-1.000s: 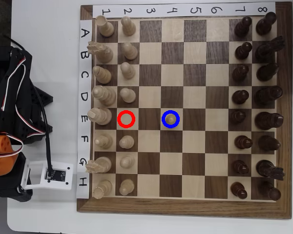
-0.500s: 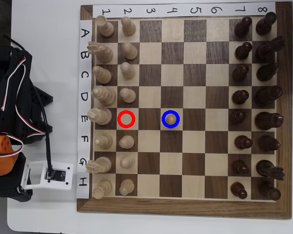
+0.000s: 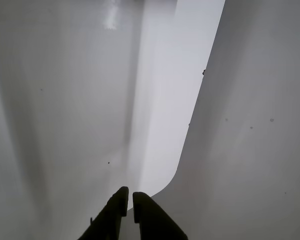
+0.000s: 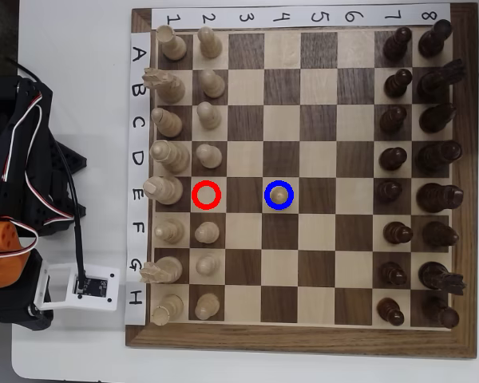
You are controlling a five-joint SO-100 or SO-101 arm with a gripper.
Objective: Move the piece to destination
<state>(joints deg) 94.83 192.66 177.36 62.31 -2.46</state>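
A pale pawn (image 4: 279, 193) stands upright inside the blue-ringed square (image 4: 279, 207), in row E, column 4 of the chessboard (image 4: 299, 345). The red-ringed square (image 4: 207, 195) in row E, column 2 is bare. The other pale pawns (image 4: 207, 232) stand in column 2. The arm (image 4: 20, 159) is folded up on the white table, left of the board and away from every piece. In the wrist view my gripper (image 3: 129, 193) enters from the bottom edge, its dark fingers (image 3: 115, 210) together and holding nothing. That view shows only pale grey and white surfaces, no board.
Taller pale pieces (image 4: 164, 190) fill column 1. Dark brown pieces (image 4: 419, 191) fill columns 7 and 8. Paper labels (image 4: 137, 159) run along the board's left and top sides. A white camera mount (image 4: 84, 285) with a black cable (image 4: 76, 223) is fixed to the arm.
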